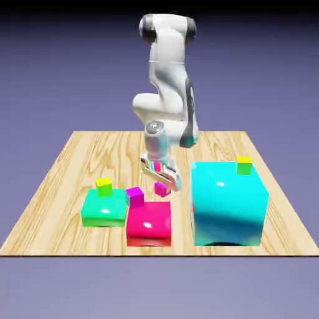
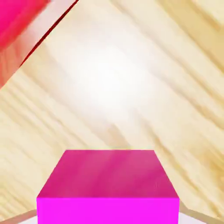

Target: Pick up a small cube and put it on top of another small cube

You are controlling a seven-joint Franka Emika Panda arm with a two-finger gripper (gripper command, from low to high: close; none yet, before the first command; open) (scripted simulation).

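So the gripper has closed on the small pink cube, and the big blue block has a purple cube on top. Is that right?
Not quite: the cube on top of the big blue block is yellow, as the exterior view shows. The gripper has indeed closed on the small pink cube.

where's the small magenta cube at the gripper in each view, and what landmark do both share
exterior view: just below the gripper, near the picture's middle, small magenta cube
hand view: bottom middle, large, cut off by the edge
shared landmark: pink-red block, front middle in exterior view, top left corner in hand view
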